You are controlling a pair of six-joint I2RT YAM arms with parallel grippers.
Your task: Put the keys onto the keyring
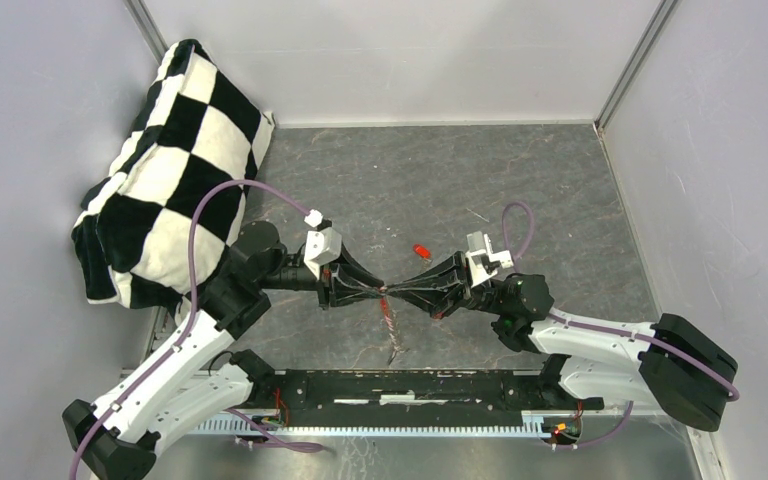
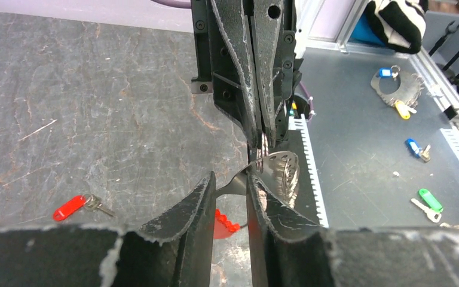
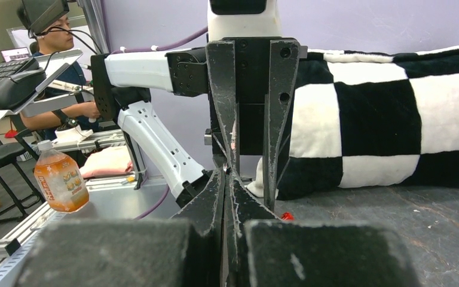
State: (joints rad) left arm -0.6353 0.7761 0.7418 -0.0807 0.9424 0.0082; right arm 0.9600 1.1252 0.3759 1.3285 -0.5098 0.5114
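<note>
My two grippers meet tip to tip above the middle of the table. My left gripper grips a bent grey metal part of the keyring across its narrow gap. The grey toothed arc shows past its right finger, and the red band hangs below. My right gripper is shut on a thin metal loop of the keyring. The keyring dangles under both tips in the top view. The red-headed key lies on the table. The black-headed key is not in view.
A black-and-white checkered cushion leans at the back left. A toothed rail runs along the near edge. Off the table lie several coloured tagged keys. A drink bottle stands on a side bench.
</note>
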